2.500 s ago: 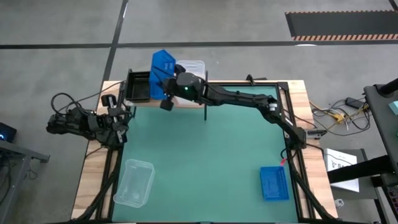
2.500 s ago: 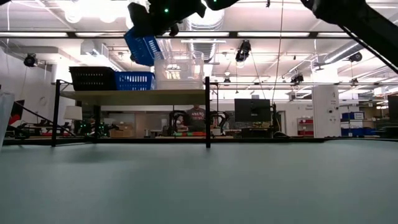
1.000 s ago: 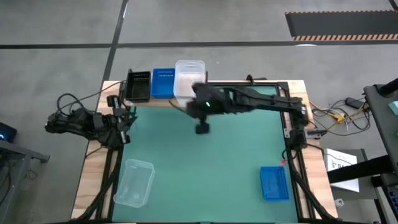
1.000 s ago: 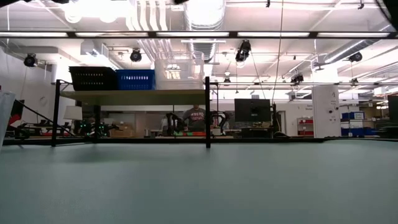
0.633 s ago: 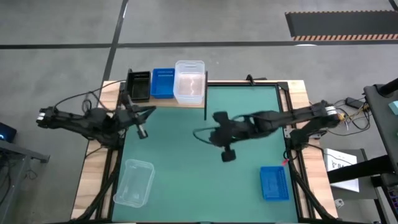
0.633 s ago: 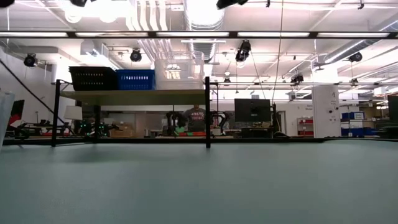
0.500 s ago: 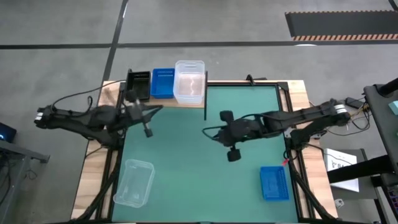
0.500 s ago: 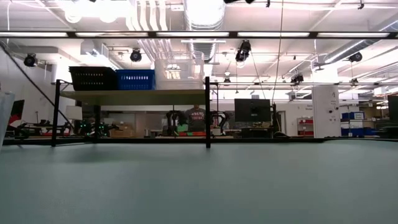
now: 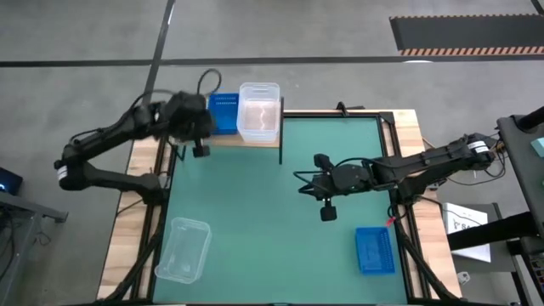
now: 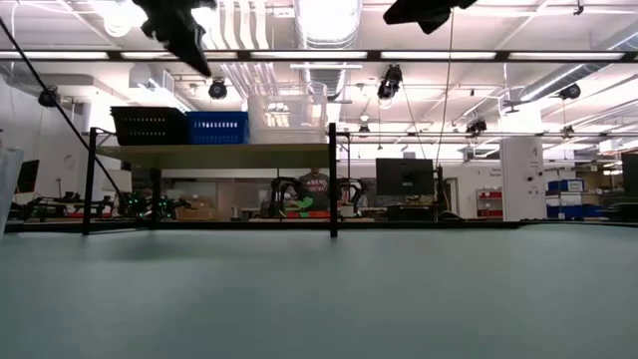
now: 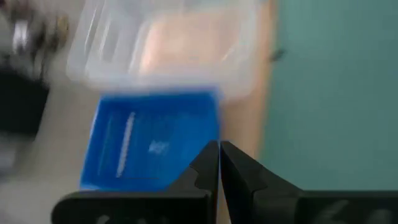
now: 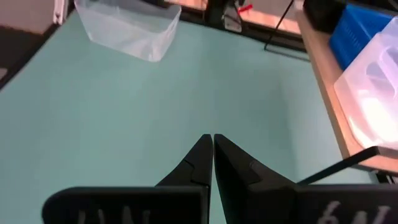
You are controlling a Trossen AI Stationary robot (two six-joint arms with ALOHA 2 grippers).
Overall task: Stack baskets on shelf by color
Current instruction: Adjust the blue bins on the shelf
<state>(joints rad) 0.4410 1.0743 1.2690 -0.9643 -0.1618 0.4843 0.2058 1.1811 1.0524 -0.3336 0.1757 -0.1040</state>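
The high view looks straight down from well above, taking in the whole green tabletop (image 9: 272, 195) and the shelf (image 9: 255, 138) at its far edge. The low view sits at tabletop height, facing level across the mat toward that shelf (image 10: 214, 156) and the room behind. The left wrist view looks close down on the shelf's blue basket (image 11: 152, 140) and clear basket (image 11: 168, 46). The right wrist view faces across the tabletop (image 12: 124, 106), sharing the shelf end with the others.
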